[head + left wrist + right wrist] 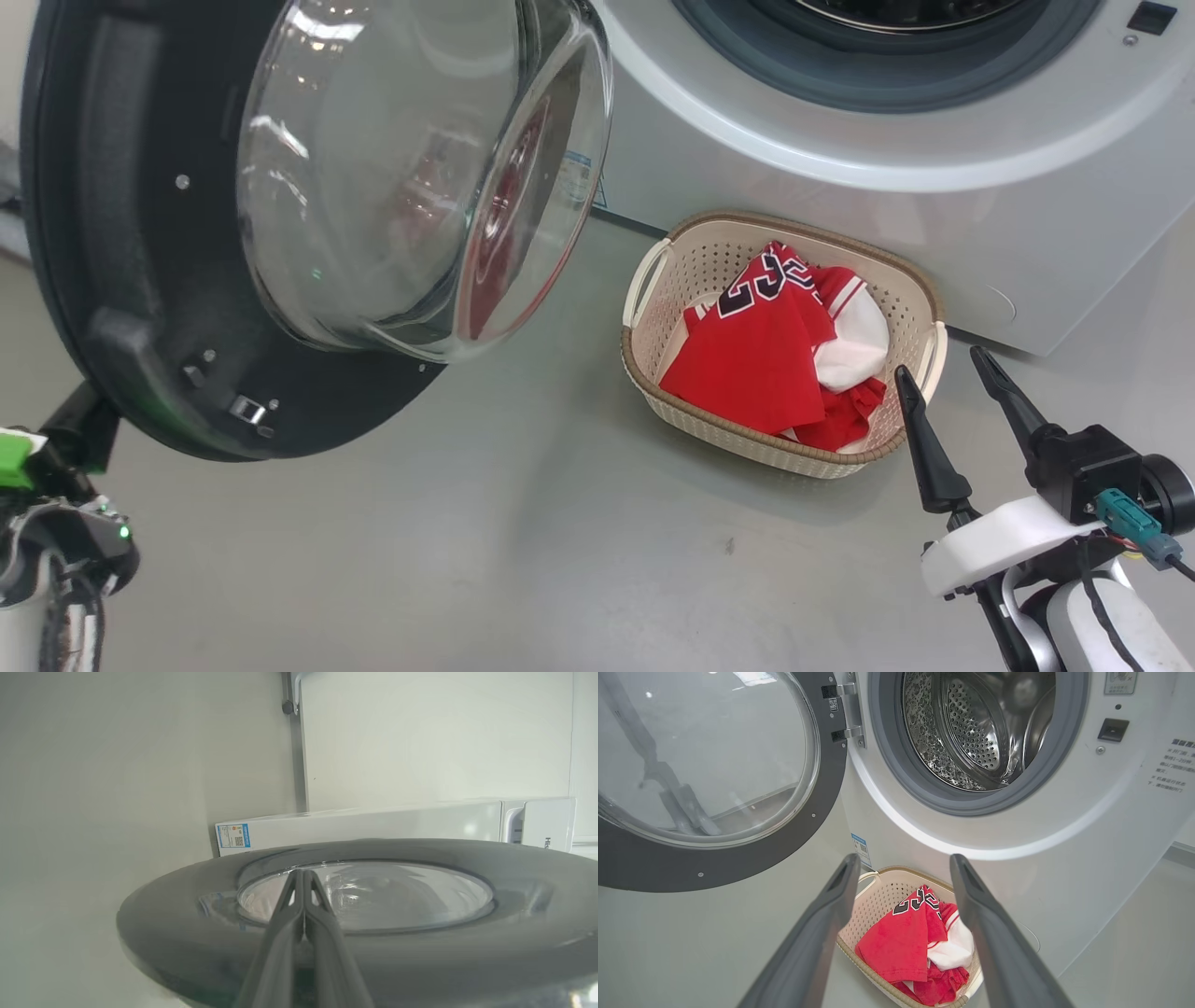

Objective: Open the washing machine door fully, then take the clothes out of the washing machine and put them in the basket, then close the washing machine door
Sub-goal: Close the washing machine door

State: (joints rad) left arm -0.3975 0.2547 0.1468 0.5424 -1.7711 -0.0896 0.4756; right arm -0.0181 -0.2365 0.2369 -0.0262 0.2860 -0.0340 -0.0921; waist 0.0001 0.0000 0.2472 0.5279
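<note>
The washing machine door (140, 280) stands swung open at the left, its glass bowl (411, 177) bulging toward me. The washing machine (934, 215) is at the top right, and its steel drum (971, 732) shows nothing red inside. Red clothes (756, 355), a numbered jersey on top, lie in the cream basket (653, 280) on the floor in front of the machine. My right gripper (943, 373) is open and empty, just right of the basket's near corner. My left gripper (302, 873) is shut, holding nothing, its tips lying over the door's outer face (187, 914).
Grey floor (523, 523) lies between me and the basket. The door's hinge (847, 714) is on the machine's left side. A blue label (233, 836) marks the machine's lower corner. A pale wall (117, 788) stands behind the open door.
</note>
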